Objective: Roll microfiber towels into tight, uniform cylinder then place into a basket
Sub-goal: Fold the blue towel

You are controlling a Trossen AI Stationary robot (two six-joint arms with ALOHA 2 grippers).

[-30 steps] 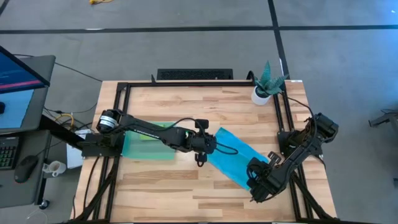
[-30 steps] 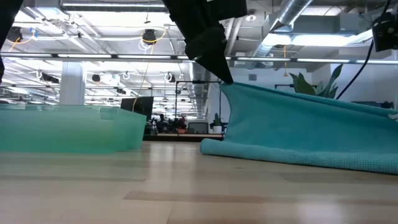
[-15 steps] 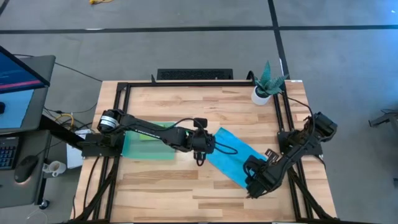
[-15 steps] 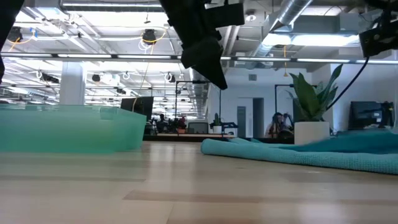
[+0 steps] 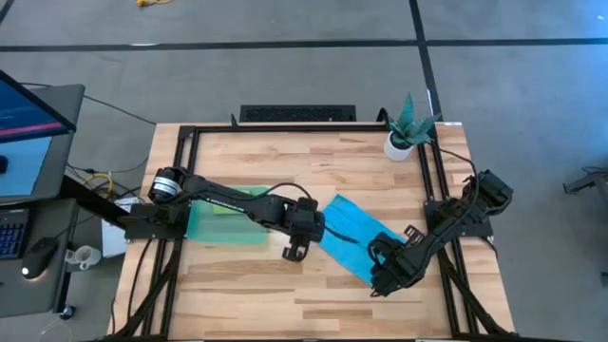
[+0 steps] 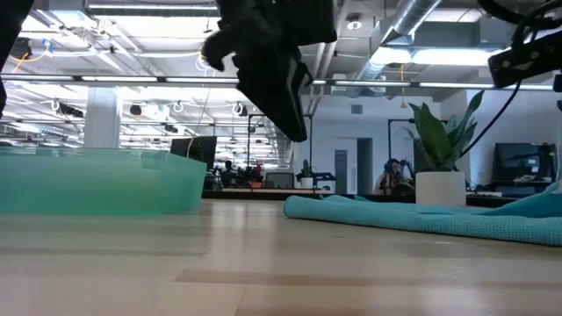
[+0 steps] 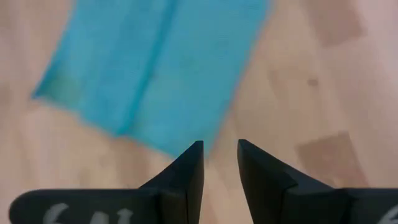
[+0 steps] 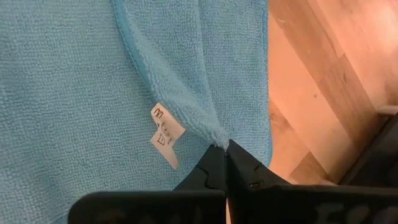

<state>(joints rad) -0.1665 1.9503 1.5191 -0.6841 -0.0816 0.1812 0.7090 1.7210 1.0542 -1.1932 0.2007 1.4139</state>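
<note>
**Blue towel pinched at one corner, released at the other**

Blue microfibre is caught between the shut fingers of the right gripper (image 8: 225, 149), which nips a folded corner of the blue towel (image 5: 353, 235) beside its white label (image 8: 164, 135). In the overhead view this gripper (image 5: 378, 276) sits at the towel's near-right end, the cloth running from it diagonally toward the table's middle. The left gripper (image 5: 294, 251) hovers just off the towel's opposite end, over bare wooden table (image 5: 247, 294); its fingers (image 7: 189, 171) stand a narrow gap apart and hold nothing, the towel's edge (image 7: 155, 68) lying ahead of them. From table height the towel (image 6: 413, 221) lies mostly flat, rising toward the right. Farther left, partly under the left arm, rests the teal basket (image 5: 205, 231), with a lime green towel (image 5: 249, 192) showing at its far edge. A potted plant (image 5: 406, 128) stands at the far right corner.

Risk, as a judgement: with only one corner held, a pull by the right arm may drag or skew the loose cloth, leaving a wrinkle along the fold and a crooked, uneven roll. The left fingers, set so narrowly, could also push the edge instead of catching it.
</note>
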